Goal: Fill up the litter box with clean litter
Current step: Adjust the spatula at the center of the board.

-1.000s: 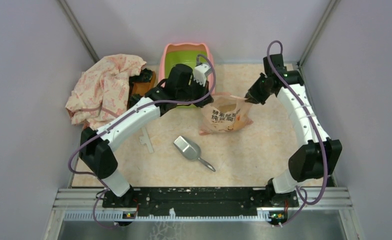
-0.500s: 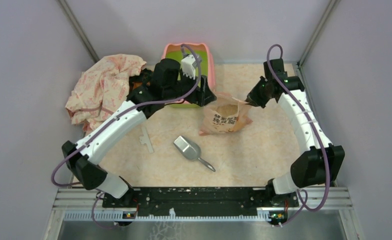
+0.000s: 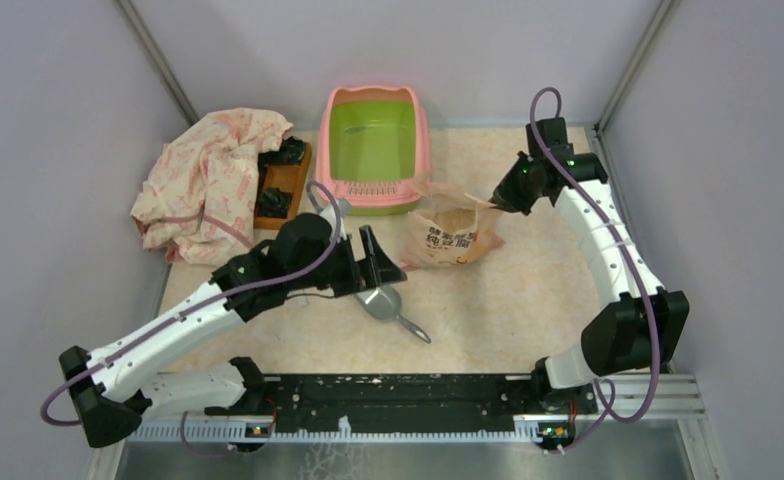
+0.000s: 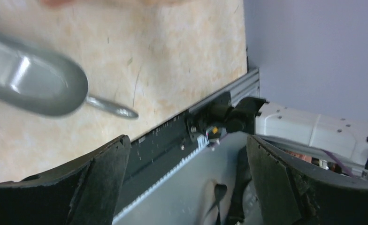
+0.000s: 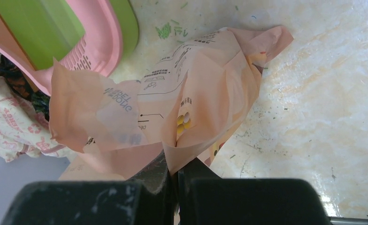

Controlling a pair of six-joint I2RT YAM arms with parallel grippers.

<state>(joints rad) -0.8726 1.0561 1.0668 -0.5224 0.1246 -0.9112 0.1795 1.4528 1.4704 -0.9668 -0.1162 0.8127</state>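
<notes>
The litter box [image 3: 372,193] sits at 12 o'clock on the table [image 3: 528,300], and we see no granules on its green floor. The litter bag [image 3: 455,232] slumps just off the box's 4 o'clock corner, mouth open, with the clean litter [image 3: 456,216] showing inside. Our right fingers [image 3: 499,200] are pressed together on a thin fold of the bag's rim at its 3 o'clock side. Our left fingers [image 3: 378,262] are spread wide and hold nothing, hovering high above the metal scoop [image 3: 380,300] near the table's centre. We judge the pinch to be the weak point: it holds only crumpled paper, so lifting could slip or tear the fold. The bag could then sag and spill litter onto the table short of the box. If our left fingers come down and close off-centre, they could knock the scoop away toward 6 o'clock.
</notes>
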